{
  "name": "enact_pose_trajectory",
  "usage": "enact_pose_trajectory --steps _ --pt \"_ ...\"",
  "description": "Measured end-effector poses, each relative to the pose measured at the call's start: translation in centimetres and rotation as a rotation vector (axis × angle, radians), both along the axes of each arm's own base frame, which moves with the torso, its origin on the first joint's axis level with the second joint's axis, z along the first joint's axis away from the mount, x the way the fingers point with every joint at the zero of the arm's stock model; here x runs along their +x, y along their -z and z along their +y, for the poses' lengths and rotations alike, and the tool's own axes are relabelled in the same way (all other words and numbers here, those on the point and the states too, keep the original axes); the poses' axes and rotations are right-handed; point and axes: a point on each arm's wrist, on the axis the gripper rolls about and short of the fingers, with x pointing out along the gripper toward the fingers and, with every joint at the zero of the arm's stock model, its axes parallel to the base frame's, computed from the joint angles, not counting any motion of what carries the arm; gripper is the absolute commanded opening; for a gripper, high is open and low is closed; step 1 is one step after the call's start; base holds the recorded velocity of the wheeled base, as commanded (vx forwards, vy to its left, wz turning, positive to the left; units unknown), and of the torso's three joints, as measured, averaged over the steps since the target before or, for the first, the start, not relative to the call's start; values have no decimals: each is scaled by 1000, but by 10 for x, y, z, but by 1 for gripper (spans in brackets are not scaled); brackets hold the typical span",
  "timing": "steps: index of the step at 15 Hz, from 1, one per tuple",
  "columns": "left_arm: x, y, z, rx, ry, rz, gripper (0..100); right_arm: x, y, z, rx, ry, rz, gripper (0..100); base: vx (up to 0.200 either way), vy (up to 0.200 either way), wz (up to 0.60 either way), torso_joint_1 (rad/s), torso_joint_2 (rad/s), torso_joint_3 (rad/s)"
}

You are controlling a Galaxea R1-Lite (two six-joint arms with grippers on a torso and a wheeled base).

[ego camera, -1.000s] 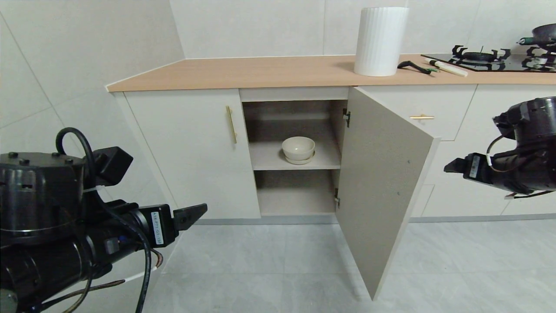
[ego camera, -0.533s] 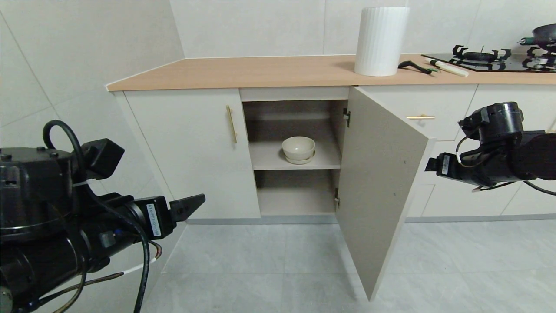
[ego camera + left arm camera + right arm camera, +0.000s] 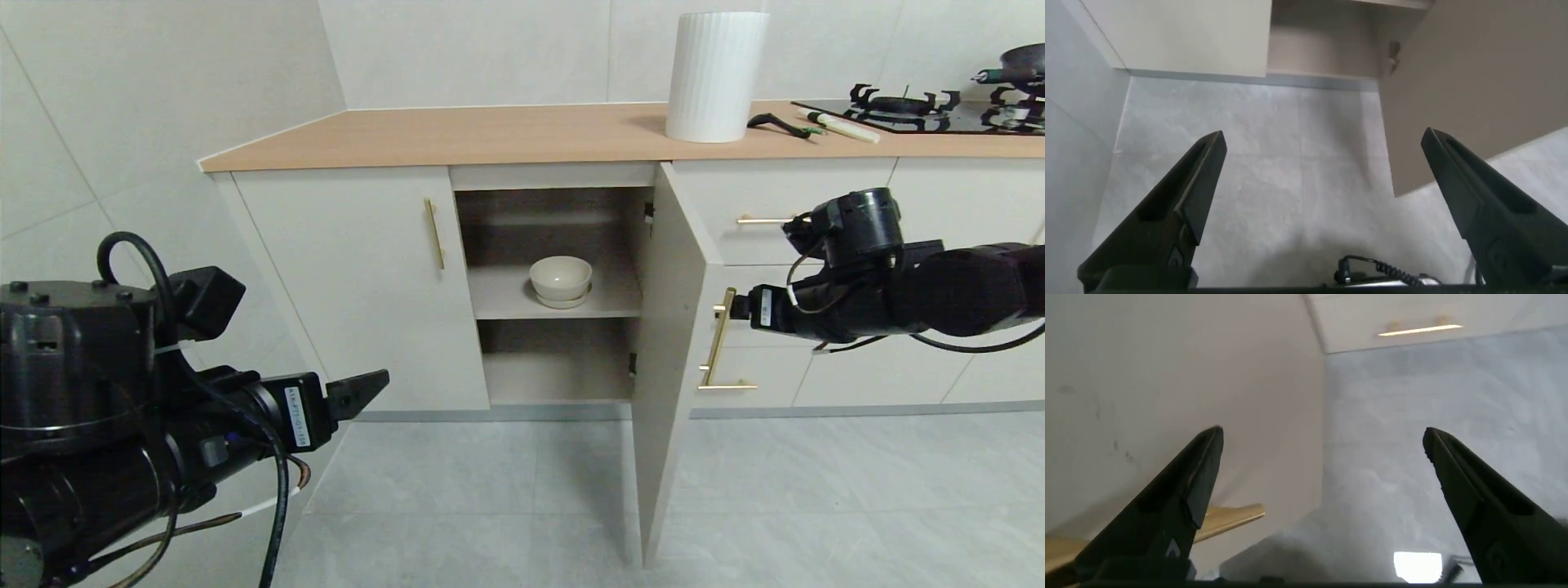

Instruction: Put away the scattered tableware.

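Observation:
A cream bowl [image 3: 561,276] sits on a small plate [image 3: 561,301] on the middle shelf of the open cabinet [image 3: 555,204]. The cabinet door [image 3: 669,327] stands about half open, edge-on to me. My right gripper [image 3: 729,307] is against the door's outer face, beside its gold handle [image 3: 717,339]. In the right wrist view this gripper [image 3: 1321,437] is open, with the door face [image 3: 1167,376] and the handle [image 3: 1233,516] close in front. My left gripper [image 3: 359,392] hangs low at the left, open [image 3: 1323,139] above the floor, holding nothing.
On the wooden counter [image 3: 490,135] stand a tall white ribbed container [image 3: 717,77], a few utensils [image 3: 816,124] and a gas stove [image 3: 922,106]. The cabinet's left door [image 3: 359,286] is closed. Drawers [image 3: 784,204] lie behind my right arm. Grey tiled floor [image 3: 506,490] spreads in front.
My right arm has moved left against the door's outer face, and the door has swung from wide open toward the cabinet. The left arm has shifted only slightly.

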Motion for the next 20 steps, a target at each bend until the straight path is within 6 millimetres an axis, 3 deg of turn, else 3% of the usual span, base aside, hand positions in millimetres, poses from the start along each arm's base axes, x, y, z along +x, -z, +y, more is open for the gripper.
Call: enact_pose_trajectory --steps 8,12,20 --pt "2 1 0 31 -36 -5 100 10 31 61 14 -129 -40 100 0 0 0 0 0 0" --pt "0 3 1 37 -34 -1 100 10 48 74 1 -155 -3 100 0 0 0 0 0 0" --pt "-3 3 3 49 -29 -6 100 16 49 85 84 -141 -76 100 200 0 0 -1 2 2"
